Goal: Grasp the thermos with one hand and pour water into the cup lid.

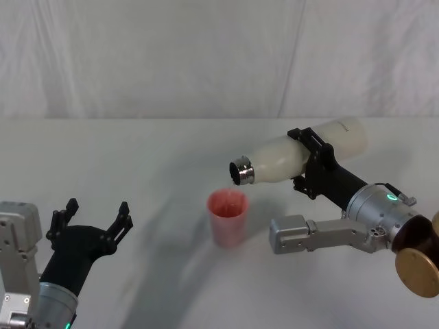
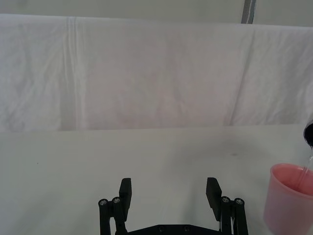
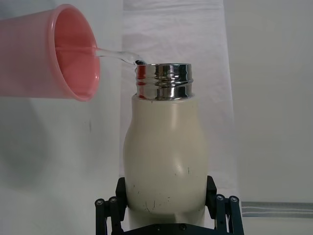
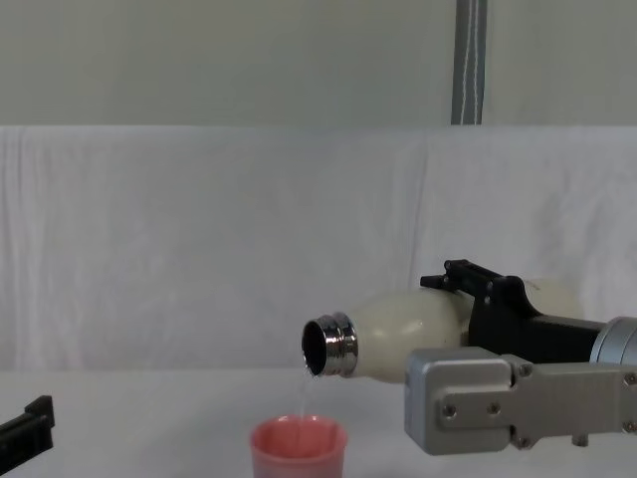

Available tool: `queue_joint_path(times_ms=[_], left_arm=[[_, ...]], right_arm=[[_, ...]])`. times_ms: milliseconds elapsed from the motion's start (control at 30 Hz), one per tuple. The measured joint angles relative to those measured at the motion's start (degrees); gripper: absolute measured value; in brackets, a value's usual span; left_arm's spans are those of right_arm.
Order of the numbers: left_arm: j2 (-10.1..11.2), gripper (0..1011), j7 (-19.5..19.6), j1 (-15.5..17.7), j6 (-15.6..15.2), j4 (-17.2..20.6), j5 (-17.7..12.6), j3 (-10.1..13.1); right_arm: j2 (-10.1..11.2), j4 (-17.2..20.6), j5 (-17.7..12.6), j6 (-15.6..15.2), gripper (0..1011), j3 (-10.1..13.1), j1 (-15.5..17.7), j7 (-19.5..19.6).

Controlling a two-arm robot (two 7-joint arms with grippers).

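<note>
My right gripper [image 1: 314, 163] is shut on the cream-white thermos [image 1: 295, 159], which is tipped almost level with its steel neck [image 1: 241, 172] pointing left over the pink cup lid [image 1: 227, 217]. A thin stream of water falls from the neck [image 4: 326, 346] into the cup lid [image 4: 298, 450]. In the right wrist view the thermos [image 3: 165, 154] sits between the black fingers [image 3: 109, 210], and water arcs from its mouth into the cup lid [image 3: 51, 58]. My left gripper [image 1: 95, 217] rests open at the lower left, apart from both; its fingers [image 2: 125, 192] hold nothing.
The table [image 1: 137, 157] has a smooth white top, with a white curtain [image 1: 206, 55] behind it. The cup lid [image 2: 290, 199] stands to the right of my left gripper. A grey pole [image 4: 470, 60] stands behind the curtain.
</note>
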State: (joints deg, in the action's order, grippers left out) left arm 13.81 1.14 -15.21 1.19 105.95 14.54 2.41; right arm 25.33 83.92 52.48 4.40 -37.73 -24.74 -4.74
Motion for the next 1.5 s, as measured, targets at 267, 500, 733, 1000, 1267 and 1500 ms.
queue_joint_path(times_ms=[267,500,733,1000,1267,1500], left_arm=[[0.0,1001,0.0,0.0,0.0,0.0,0.0,0.0],[0.0,1001,0.0,0.0,0.0,0.0,0.0,0.0],[0.0,1001,0.0,0.0,0.0,0.0,0.0,0.0],[0.0,1001,0.0,0.0,0.0,0.0,0.0,0.0],[0.0,1001,0.0,0.0,0.0,0.0,0.0,0.0],[0.0,1001,0.0,0.0,0.0,0.0,0.0,0.0]], right_arm=[[0.0,-0.1,0.1,0.0,950,0.0,-0.1,0.0],[0.0,-0.1,0.1,0.0,950,0.1,-0.1,0.0],[0.0,-0.1,0.0,0.1,950,0.1,-0.1,0.0],[-0.1,-0.2,-0.3,0.2,950,0.3,-0.1,0.1],[-0.7,-0.5,-3.2,1.0,950,1.6,0.8,0.4],[-1.0,-0.6,-4.8,1.6,950,2.3,1.2,0.3]])
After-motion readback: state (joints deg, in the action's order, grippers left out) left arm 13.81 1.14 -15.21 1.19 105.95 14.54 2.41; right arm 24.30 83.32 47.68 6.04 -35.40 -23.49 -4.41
